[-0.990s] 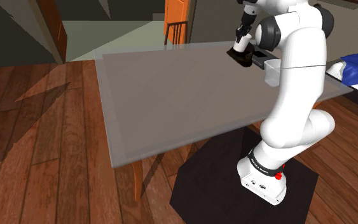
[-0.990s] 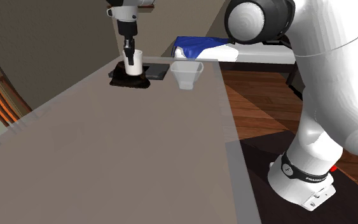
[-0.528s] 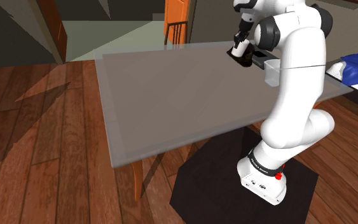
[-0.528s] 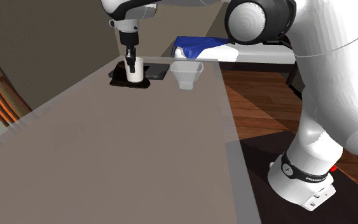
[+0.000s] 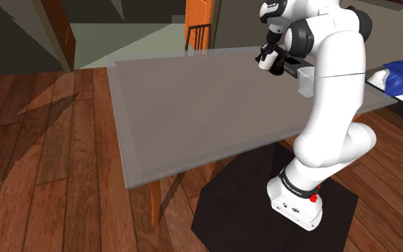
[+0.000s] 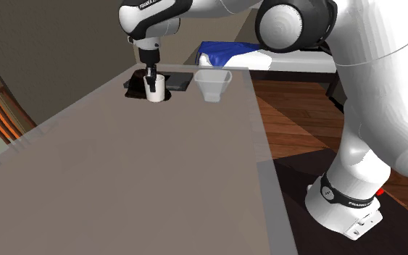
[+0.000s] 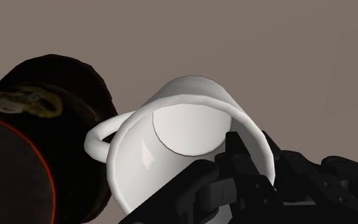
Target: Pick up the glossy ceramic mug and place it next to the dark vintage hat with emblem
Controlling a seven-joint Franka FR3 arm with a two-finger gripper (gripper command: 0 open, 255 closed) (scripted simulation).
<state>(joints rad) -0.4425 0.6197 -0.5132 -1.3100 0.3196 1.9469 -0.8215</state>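
While the gripper (image 7: 225,170) clasps the white mug (image 6: 153,91), it half-hides the dark hat (image 6: 132,92).

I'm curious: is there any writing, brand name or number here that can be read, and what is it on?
"FRANKA": first word of white lettering on the black band at the white robot arm's foot; the rest is too small to read.
Dark lettering on the arm's white wrist link: "FRANKA".
Gold emblem on the dark round hat: no legible letters.
White glossy mug in the tool: blank.
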